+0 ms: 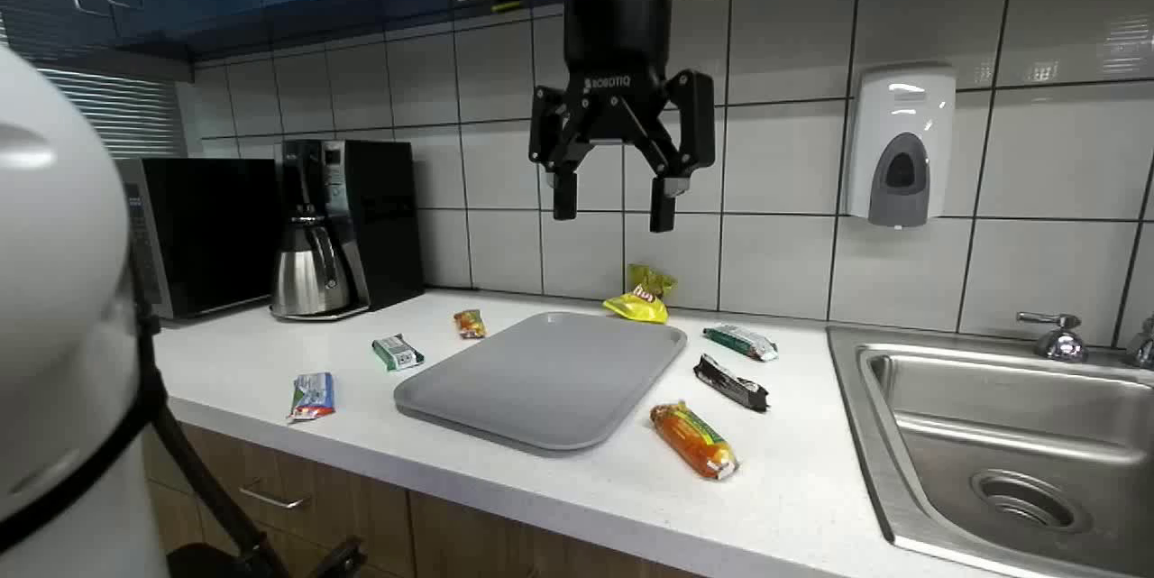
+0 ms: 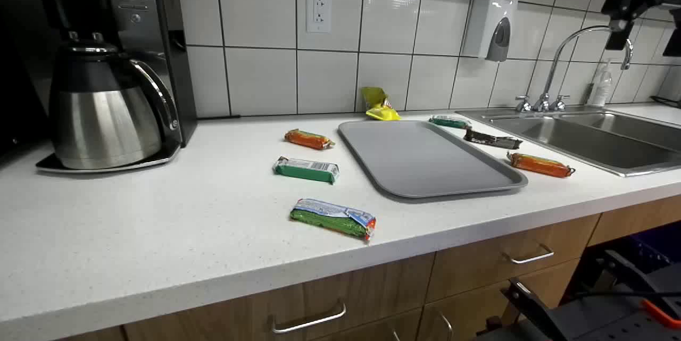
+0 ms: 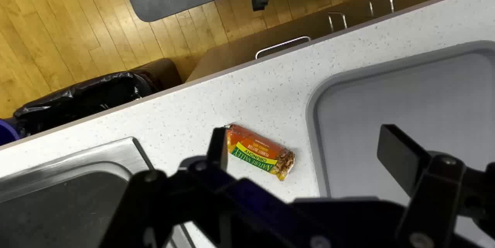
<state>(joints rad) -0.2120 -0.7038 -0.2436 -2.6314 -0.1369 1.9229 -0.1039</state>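
High above the white speckled countertop: black two-finger gripper, fully spread, holding nothing. Right of the flat grey tray, nearest of three: orange-and-green wrapped bar, visible below the gripper in the wrist view. Presumably spaced for gripper clearance: all wrapped bars. Apparently propped by the far white-tiled wall: crumpled yellow bag. Count six bars, three per tray side; one tray; one bag.

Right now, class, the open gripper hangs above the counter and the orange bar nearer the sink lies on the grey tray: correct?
No: that orange bar lies on the counter beside the grey tray, as the wrist view shows. The gripper does hang open above.
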